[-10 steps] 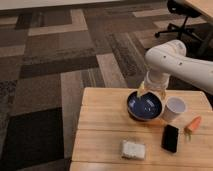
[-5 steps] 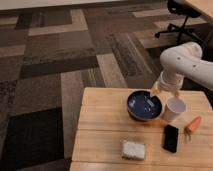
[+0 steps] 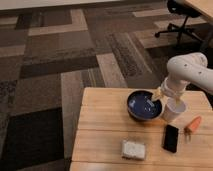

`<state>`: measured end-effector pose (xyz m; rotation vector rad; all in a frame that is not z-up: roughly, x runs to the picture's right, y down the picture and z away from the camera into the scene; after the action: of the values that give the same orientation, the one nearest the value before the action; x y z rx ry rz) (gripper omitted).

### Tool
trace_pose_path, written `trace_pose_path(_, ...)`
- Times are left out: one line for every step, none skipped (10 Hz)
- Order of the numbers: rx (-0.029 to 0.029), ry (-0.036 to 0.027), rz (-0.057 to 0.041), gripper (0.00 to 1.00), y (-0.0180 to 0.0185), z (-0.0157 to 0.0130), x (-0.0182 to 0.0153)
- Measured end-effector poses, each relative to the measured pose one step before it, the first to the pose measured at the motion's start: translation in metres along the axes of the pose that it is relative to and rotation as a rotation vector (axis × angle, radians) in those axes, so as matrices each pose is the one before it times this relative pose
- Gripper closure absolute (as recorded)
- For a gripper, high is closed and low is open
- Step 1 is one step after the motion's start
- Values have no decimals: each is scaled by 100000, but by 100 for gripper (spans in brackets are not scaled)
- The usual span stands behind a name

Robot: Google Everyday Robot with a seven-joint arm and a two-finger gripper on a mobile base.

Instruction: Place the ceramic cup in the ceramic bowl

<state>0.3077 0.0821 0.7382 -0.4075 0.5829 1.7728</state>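
Counter (image 3: 100, 125): pale wooden planks, carrying everything
White block (image 3: 134, 149): flat, near the front edge, out of the way
Ceramic bowl (image 3: 144, 105): dark blue, upright, empty
Pincer (image 3: 167, 96): spread, hanging over the cup's rim on the bowl side, pinching nothing
Ceramic cup (image 3: 173, 111): white, upright on the counter, just right of the bowl
Carrot (image 3: 193, 124): right of the cup, apart from it
Step in hand: grasping; drop straight, straddle the rim wall, close firmly, lift above the bowl's edge, shift left, release low at its middle
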Motion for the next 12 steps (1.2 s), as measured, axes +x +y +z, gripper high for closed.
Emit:
trace_pose_path(50, 613, 1167, 38, -548, 565, -147)
trace_pose_path(272, 259, 692, 49, -255, 289, -130)
trace_pose_path(1442, 601, 678, 69, -360, 363, -95)
trace_pose_path(503, 262, 18, 77, -26, 55, -15)
trace_pose_path(1198, 801, -193, 95, -46, 48, 82)
trace_pose_path(1117, -137, 68, 100, -78, -230, -55)
trace_pose_path(2966, -390, 380, 100, -421, -621, -64)
trace_pose_path(5366, -1537, 1379, 100, -571, -1446, -205)
trace_pose_path(5468, -2099, 2088, 100, -723, -1724, -142)
trace_pose_path(6770, -2403, 3689, 100, -957, -2323, 7)
trace_pose_path(1736, -725, 824, 100, 43, -820, 27)
trace_pose_path(1352, -1365, -408, 100, 967, -1498, 67)
